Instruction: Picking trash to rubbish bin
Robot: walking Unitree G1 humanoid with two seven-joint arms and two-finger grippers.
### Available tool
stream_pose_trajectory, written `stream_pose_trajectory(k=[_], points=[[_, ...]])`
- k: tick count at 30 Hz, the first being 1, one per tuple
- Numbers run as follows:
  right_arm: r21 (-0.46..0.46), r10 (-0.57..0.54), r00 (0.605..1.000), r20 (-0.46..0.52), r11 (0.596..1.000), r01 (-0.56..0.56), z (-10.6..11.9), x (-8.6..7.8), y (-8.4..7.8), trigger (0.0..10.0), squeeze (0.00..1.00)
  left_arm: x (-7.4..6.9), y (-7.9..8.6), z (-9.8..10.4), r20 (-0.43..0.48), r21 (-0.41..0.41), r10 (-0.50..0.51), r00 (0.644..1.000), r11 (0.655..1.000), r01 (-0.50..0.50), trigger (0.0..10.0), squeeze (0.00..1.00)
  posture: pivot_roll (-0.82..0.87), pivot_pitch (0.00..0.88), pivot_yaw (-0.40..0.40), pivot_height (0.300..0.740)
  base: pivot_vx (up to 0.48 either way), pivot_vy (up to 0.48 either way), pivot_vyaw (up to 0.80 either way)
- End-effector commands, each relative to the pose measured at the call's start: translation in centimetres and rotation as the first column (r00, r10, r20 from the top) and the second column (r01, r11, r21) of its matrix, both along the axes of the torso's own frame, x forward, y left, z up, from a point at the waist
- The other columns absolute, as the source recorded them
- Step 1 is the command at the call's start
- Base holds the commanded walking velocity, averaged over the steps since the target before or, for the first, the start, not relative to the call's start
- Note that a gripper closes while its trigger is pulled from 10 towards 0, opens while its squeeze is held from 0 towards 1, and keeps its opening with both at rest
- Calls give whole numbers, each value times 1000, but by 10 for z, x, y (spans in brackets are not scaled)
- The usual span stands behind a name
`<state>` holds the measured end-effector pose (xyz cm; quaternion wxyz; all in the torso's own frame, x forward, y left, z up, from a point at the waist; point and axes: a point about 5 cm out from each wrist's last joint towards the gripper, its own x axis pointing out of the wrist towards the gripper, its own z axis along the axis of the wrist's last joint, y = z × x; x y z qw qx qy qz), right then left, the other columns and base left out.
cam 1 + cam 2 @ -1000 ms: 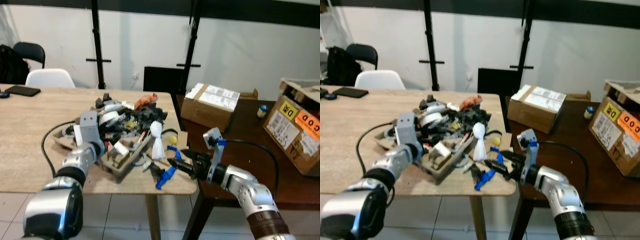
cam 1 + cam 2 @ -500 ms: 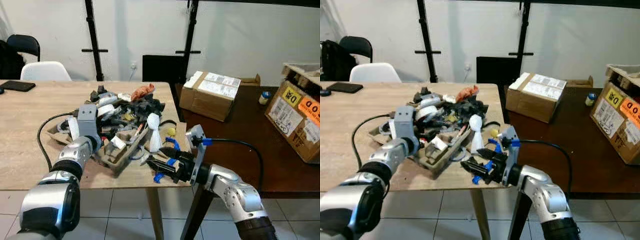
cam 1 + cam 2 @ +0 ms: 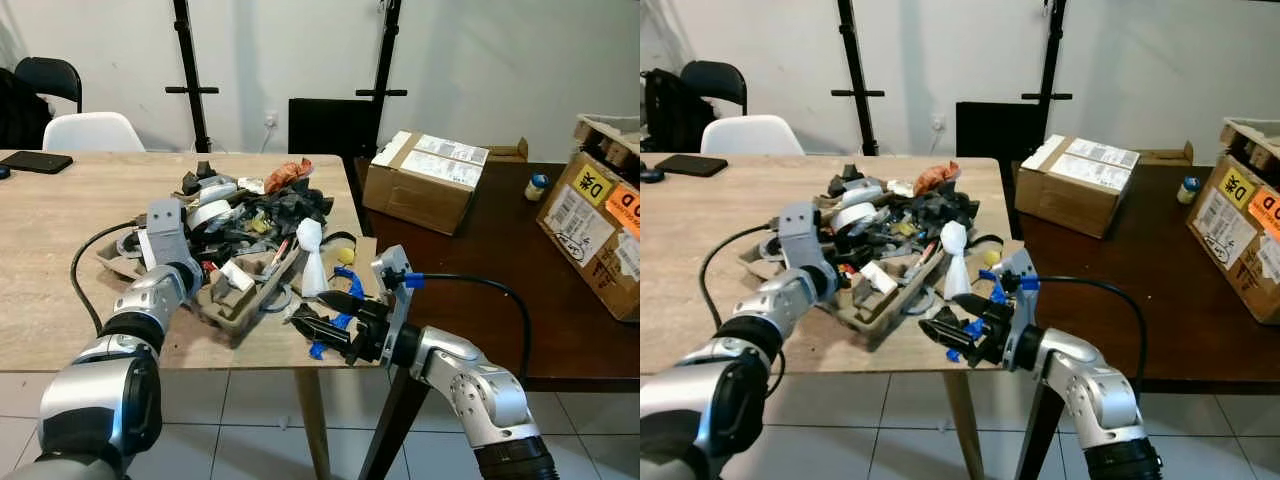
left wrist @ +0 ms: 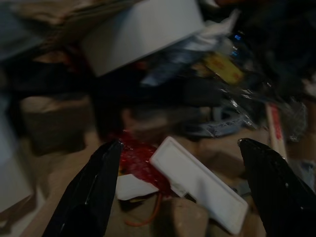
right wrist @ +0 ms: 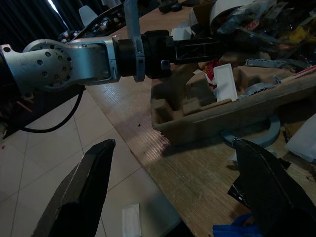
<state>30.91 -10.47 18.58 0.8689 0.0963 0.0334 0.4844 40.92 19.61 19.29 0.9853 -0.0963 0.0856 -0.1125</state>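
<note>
Right now, in the eye views, the trash pile [image 3: 250, 240] sits on the counter [image 3: 60, 300], so both arms reach in. Seen from the left wrist, the left gripper [image 4: 180, 190] is spread over a white piece [image 4: 197, 182]. Seen from the right wrist, the right gripper [image 5: 173, 187] is spread near the cardboard tray [image 5: 207, 111].

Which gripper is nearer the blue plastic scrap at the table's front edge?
Right. The right gripper is open beside the blue scrap; the left gripper is over the cardboard tray.

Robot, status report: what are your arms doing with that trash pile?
Both end effectors open: left in trash pile, right by blue scrap. Nothing grabbed.
</note>
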Motion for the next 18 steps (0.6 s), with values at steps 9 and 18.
stream_pose_trajectory(k=[9, 18], points=[[-6, 2, 1000, 2, 1000, -2, 3, 3, -1, 10000, 0, -2, 9, 16, 59, 210, -162, 985, 967, 147, 10000, 0, 5, 157, -19, 740, 0, 0, 0], [-5, 2, 1000, 11, 1000, -2, 5, 7, -3, 10000, 0, -5, 5, 19, 50, 326, -306, 951, 905, 274, 10000, 0, 11, 119, -32, 740, 0, 0, 0]])
